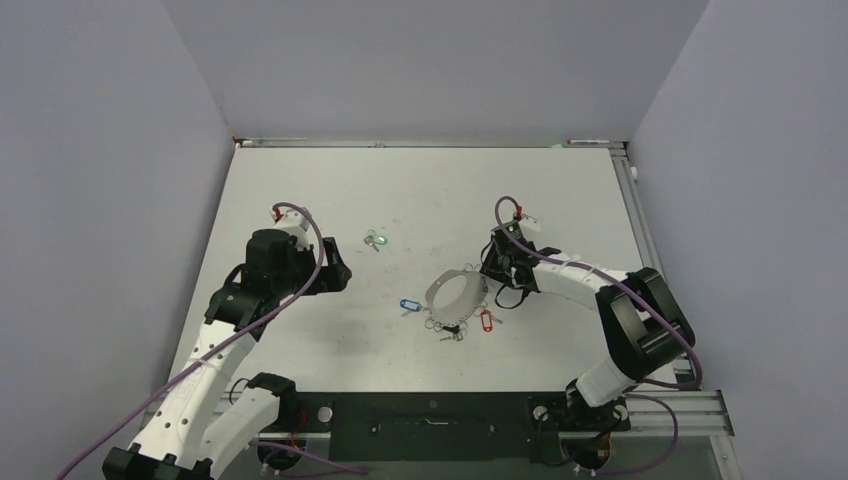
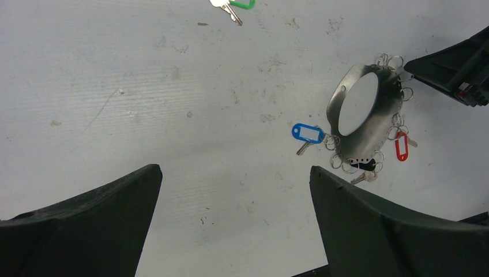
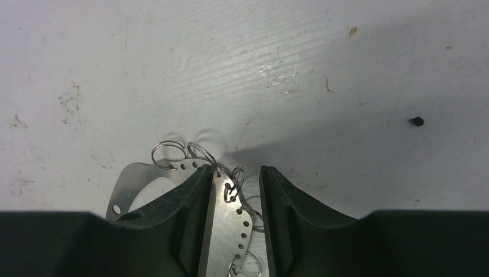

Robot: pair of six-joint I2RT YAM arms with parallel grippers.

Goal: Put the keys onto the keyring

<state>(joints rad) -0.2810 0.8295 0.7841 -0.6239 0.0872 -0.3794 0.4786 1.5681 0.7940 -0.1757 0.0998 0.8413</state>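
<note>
The keyring (image 1: pixel 455 293) lies right of the middle of the table (image 1: pixel 300 190). It is a flat silver oval band pierced with small holes, and split rings (image 2: pixel 346 165) hang along its rim. The right gripper (image 1: pixel 492 268) is at its far right edge. In the right wrist view, that gripper (image 3: pixel 235 170) has its jaws narrow and astride the band (image 3: pixel 225 231). One finger (image 3: pixel 190 196) lies against the metal, while the other (image 3: pixel 282 196) shows a thin gap with a split ring (image 3: pixel 233 183) in it, so I cannot tell whether the pinch is firm.

The blue-tagged key (image 1: pixel 407 305) sits just beside the keyring's left rim. From the left wrist view, its tag (image 2: pixel 307 133) touches a split ring there. The red-tagged key (image 1: pixel 487 320) lies at the near right rim, its tag (image 2: pixel 401 147) just below a split ring. A black-tagged key (image 2: pixel 363 176) rests against the near end of the band. The green-tagged key (image 1: pixel 377 240) lies alone on the table, well apart from the keyring and toward the far left of it, near the left arm.

The left gripper (image 1: pixel 335 275) hangs over bare table to the left of the keys. Its jaws are wide apart and hold nothing, with both black fingers (image 2: pixel 92 225) framing the left wrist view
</note>
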